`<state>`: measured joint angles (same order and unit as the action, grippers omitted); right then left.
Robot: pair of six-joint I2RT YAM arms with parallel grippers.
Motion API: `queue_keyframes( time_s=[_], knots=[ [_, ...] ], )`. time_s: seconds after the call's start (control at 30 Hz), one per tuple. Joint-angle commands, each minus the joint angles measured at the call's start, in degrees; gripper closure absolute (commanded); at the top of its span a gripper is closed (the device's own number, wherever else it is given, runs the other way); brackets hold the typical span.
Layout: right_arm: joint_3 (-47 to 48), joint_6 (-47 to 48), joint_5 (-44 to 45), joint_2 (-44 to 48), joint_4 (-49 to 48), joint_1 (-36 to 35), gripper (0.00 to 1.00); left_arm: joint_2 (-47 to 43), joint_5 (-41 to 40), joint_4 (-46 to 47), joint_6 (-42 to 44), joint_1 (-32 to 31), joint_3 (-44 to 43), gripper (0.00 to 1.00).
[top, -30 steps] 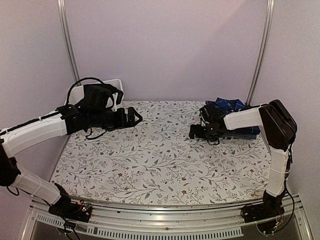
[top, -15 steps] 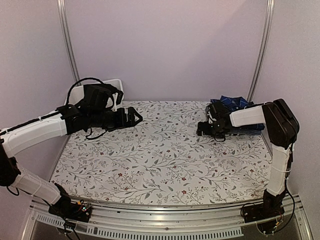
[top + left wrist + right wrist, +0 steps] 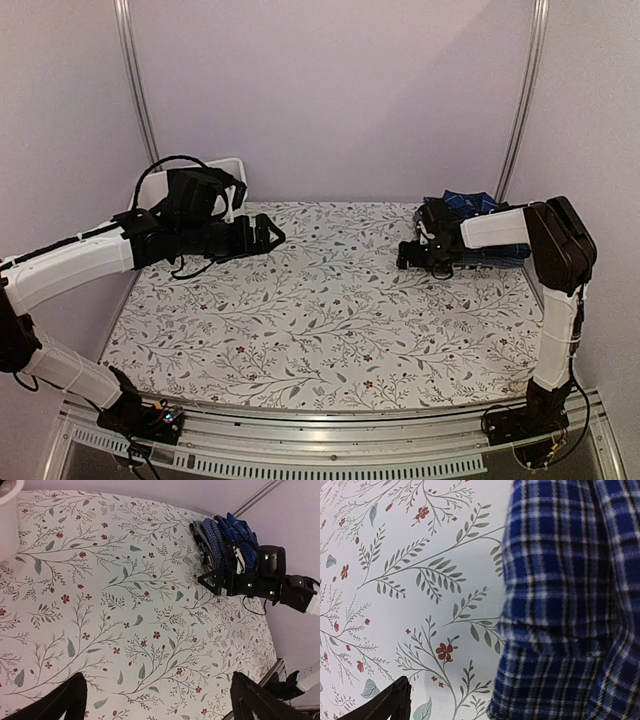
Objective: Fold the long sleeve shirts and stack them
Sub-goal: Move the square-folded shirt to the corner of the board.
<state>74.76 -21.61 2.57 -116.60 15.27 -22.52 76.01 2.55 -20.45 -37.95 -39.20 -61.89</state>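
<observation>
Floral-print tabletop [image 3: 320, 320], lilac walls [image 3: 330, 100]; L end effector [image 3: 274, 234] & R end effector [image 3: 405, 257] spread apart.

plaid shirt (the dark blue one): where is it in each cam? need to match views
Top external: plaid shirt at the table's far right, behind the right arm's wrist.
Left wrist: plaid shirt upper right, bunched beside the lighter checked shirt.
Right wrist: plaid shirt fills the right half, close up.
Shared landmark: the floral tablecloth under it.
</observation>
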Motion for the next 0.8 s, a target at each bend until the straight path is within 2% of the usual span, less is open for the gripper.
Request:
queue_keyframes(
  time_s=[0.0,0.33,0.77],
  knots=[
    [1.88,0.60,0.25,-1.66,1.79,1.12,0.01,0.26,0.25,0.09,-0.19,0.79,0.45,0.00],
    [3.12,0.05,-1.98,0.61,3.22,0.55,0.01,0.36,0.32,0.40,-0.37,0.74,0.54,0.00],
    [1.18,-2.15,-1.68,11.70,4.84,-5.97,0.01,1.33,0.36,1.35,0.01,0.77,0.63,0.00]
  ],
)
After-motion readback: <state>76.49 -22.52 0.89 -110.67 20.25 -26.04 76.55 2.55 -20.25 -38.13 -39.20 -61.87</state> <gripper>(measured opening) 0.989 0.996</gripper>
